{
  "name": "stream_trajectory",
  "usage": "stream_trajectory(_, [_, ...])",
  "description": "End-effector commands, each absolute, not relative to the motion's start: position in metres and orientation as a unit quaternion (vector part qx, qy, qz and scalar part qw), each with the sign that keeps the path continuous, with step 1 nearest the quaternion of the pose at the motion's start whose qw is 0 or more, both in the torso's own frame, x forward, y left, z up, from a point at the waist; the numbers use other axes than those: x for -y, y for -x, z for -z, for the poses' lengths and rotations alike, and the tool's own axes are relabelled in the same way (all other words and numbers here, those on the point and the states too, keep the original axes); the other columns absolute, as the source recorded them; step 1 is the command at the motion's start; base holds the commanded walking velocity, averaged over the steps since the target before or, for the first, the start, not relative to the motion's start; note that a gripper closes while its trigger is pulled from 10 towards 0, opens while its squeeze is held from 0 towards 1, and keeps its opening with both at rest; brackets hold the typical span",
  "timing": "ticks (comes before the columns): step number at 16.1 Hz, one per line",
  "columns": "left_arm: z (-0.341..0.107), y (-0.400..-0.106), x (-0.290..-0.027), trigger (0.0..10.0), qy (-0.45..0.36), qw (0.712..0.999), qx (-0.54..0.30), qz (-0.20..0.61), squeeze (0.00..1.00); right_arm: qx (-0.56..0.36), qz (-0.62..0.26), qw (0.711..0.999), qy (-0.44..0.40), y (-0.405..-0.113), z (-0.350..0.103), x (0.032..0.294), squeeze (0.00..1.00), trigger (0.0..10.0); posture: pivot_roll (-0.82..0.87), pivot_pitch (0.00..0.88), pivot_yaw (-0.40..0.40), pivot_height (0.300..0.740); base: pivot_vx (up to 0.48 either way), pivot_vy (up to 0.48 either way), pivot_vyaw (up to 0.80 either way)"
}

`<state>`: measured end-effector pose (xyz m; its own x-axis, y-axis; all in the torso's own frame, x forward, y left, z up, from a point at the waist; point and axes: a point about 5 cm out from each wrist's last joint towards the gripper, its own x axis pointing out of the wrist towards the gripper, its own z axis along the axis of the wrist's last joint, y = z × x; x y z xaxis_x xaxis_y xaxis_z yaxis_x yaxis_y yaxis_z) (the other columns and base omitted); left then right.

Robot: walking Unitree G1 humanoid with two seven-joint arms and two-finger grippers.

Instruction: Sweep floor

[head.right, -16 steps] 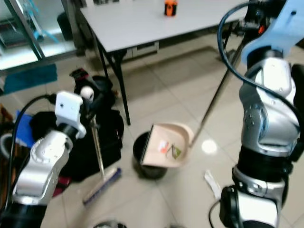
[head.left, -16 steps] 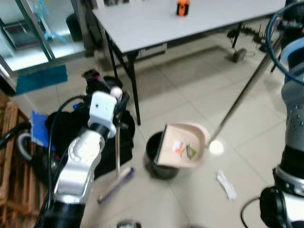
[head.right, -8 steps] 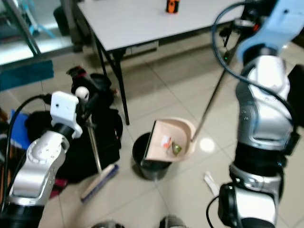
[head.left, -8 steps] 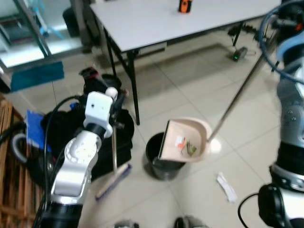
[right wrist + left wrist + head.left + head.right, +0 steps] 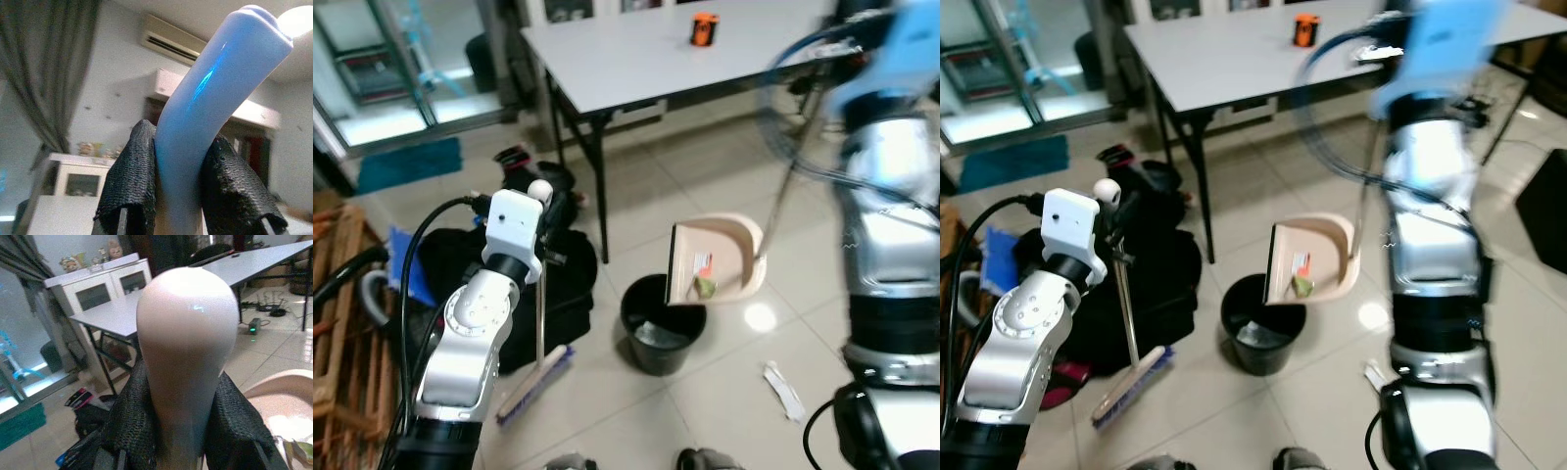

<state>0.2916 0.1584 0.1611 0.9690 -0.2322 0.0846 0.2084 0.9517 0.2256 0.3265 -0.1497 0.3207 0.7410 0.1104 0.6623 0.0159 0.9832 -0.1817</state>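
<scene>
My left gripper point(image 5: 183, 396) is shut on the broom's pale rounded handle top point(image 5: 540, 189). Its thin pole point(image 5: 540, 313) runs down to the brush head point(image 5: 534, 384) resting on the tiles. My right gripper point(image 5: 181, 186) is shut on the blue grip of the dustpan's long metal handle point(image 5: 785, 196). The beige dustpan point(image 5: 729, 257) hangs steeply tilted, inside facing me, just above the black bin point(image 5: 660, 323). A red-and-white scrap and a green scrap point(image 5: 703, 284) lie near the pan's lower edge.
A white paper strip point(image 5: 785, 389) lies on the tiles right of the bin. A grey table point(image 5: 636, 54) with an orange object point(image 5: 705, 27) stands behind. A black bag point(image 5: 460, 279) and wooden slats point(image 5: 337, 294) crowd my left side.
The camera has shifted. My right arm swung in toward the middle and turned the dustpan, which now stands steeper over the bin. The broom stays upright in my left gripper.
</scene>
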Motion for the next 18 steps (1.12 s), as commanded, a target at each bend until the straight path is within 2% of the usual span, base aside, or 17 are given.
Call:
stream_trajectory(1, [-0.17, -0.292, -0.16, 10.0, -0.116, 0.985, 0.078, 0.103, 0.0, 0.399, -0.047, 0.911, 0.091, -0.322, -0.331, 0.137, 0.0, 10.0, -0.05, 0.065, 0.04, 0.74, 0.0, 0.0, 0.0])
stream_trajectory(3, [-0.17, -0.291, -0.161, 10.0, -0.117, 0.985, 0.079, 0.101, 0.0, 0.413, -0.094, 0.9, 0.106, -0.321, -0.318, 0.111, 0.0, 10.0, -0.04, 0.065, 0.037, 0.74, 0.0, 0.0, 0.0])
stream_trajectory(4, [-0.17, -0.291, -0.161, 10.0, -0.118, 0.985, 0.079, 0.1, 0.0, 0.414, -0.1, 0.898, 0.108, -0.321, -0.317, 0.108, 0.0, 10.0, -0.04, 0.065, 0.037, 0.74, 0.0, 0.0, 0.0])
stream_trajectory(8, [-0.17, -0.29, -0.161, 10.0, -0.118, 0.985, 0.082, 0.099, 0.0, 0.446, -0.19, 0.861, 0.153, -0.307, -0.288, 0.064, 0.0, 10.0, -0.04, 0.066, 0.032, 0.74, 0.0, 0.0, 0.0])
stream_trajectory(12, [-0.17, -0.289, -0.162, 10.0, -0.12, 0.985, 0.084, 0.094, 0.0, 0.432, -0.258, 0.845, 0.182, -0.299, -0.254, 0.038, 0.0, 10.0, -0.03, 0.067, 0.021, 0.74, 0.0, 0.0, 0.0])
stream_trajectory(18, [-0.169, -0.288, -0.163, 10.0, -0.118, 0.985, 0.085, 0.092, 0.0, 0.444, -0.317, 0.801, 0.246, -0.287, -0.226, 0.024, 0.0, 10.0, -0.03, 0.062, 0.019, 0.74, 0.0, 0.0, 0.0])
